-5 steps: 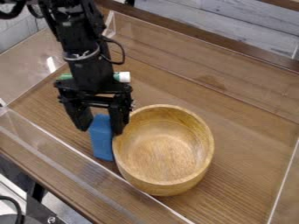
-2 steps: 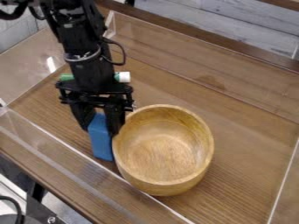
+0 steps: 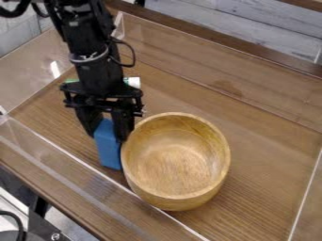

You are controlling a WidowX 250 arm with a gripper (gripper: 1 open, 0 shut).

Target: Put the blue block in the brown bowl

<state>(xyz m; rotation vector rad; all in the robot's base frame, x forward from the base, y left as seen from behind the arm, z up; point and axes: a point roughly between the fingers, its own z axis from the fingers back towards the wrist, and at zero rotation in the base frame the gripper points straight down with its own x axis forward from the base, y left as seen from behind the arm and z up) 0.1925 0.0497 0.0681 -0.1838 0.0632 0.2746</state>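
Observation:
The blue block (image 3: 109, 149) hangs on end just above the wooden table, just left of the brown bowl (image 3: 178, 160) and close to its rim. My gripper (image 3: 105, 128) points down over the block's top, its black fingers (image 3: 124, 122) pressed in against the block's sides, shut on it. The block's upper end is hidden between the fingers. The bowl sits empty, with grain showing inside. A green-and-white marker pen (image 3: 131, 83) peeks out behind the gripper body.
Clear plastic walls (image 3: 63, 165) fence in the wooden table on all sides. The front wall runs close below the block and the bowl. Bare wood stretches to the right and behind the bowl.
The fingers have drawn in tight against the blue block. The arm has risen slightly and the block has lifted a little with it.

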